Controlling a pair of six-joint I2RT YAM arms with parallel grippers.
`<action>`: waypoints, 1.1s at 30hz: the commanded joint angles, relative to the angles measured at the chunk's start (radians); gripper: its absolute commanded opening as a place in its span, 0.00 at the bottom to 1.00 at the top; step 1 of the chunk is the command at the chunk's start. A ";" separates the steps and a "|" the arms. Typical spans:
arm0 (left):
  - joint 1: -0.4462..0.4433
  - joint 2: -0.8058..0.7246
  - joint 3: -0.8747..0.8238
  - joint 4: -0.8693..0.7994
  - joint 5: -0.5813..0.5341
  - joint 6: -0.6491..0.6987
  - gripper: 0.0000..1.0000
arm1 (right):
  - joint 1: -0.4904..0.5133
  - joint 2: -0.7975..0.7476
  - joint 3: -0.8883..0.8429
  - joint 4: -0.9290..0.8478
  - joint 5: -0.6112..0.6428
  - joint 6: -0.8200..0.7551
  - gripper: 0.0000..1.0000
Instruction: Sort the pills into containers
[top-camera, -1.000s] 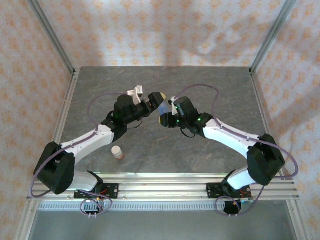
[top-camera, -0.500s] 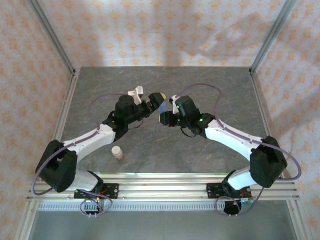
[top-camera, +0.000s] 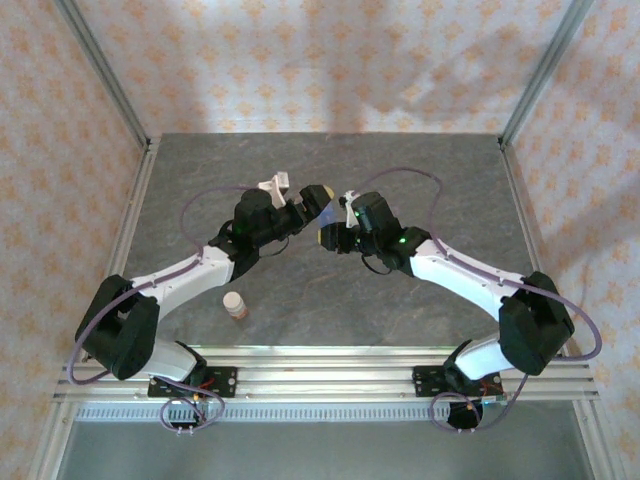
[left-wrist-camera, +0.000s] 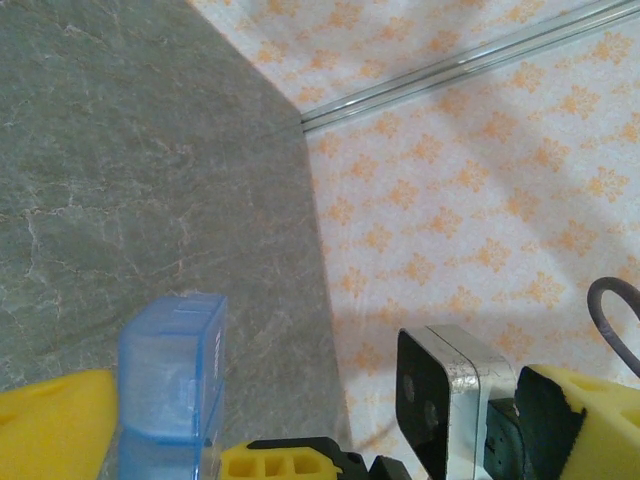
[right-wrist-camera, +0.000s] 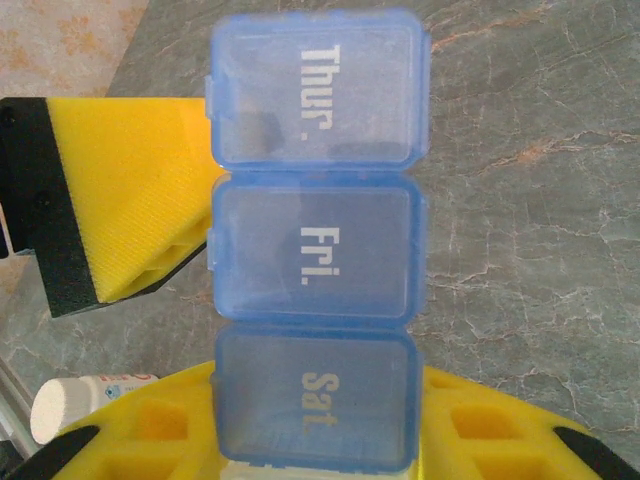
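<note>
Well, the right fingers (right-wrist-camera: 150, 430) pinch the pill box (right-wrist-camera: 315, 250) by 1 end; the spread left fingers (right-wrist-camera: 130, 220) could knock it loose.

A: The translucent light-blue plastic pill box (right-wrist-camera: 315, 240) is shining smooth and glossy.
B: The grey veined stone-look tabletop (right-wrist-camera: 530, 200) is showing matt; the yellow foam finger pads (right-wrist-camera: 130, 190) are looking soft, the silver aluminium rail (top-camera: 330, 365) gleaming.
</note>
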 joint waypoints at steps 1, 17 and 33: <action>-0.018 -0.001 0.040 0.019 -0.013 0.006 1.00 | 0.000 0.009 -0.021 0.026 -0.003 0.006 0.27; -0.031 -0.028 0.043 -0.034 -0.043 0.033 1.00 | -0.001 0.027 -0.025 0.025 0.024 0.010 0.26; -0.059 -0.039 0.061 0.048 -0.044 -0.026 1.00 | -0.001 0.047 -0.031 0.031 0.033 0.019 0.24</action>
